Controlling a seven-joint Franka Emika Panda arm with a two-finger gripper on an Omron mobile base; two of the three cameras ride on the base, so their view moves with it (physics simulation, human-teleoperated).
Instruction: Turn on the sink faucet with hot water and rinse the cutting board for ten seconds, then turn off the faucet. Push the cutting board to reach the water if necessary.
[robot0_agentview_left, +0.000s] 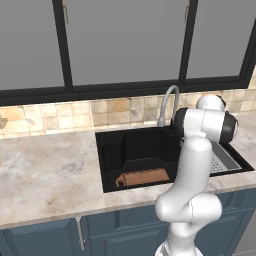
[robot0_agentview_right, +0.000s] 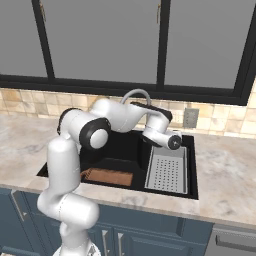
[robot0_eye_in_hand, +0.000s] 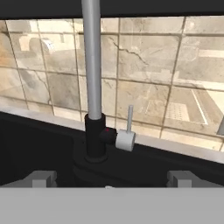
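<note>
cutting board (robot0_agentview_left: 145, 177) end — arm-hidden, faucet (robot0_eye_in_hand: 92, 65) top cropped

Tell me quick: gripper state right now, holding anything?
Gripper: open, holding nothing, facing the sink faucet base and its handle.

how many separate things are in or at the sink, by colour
brown: 1, cutting board
grey: 2, sink faucet and drain tray
black: 1, sink
total: 4
</note>
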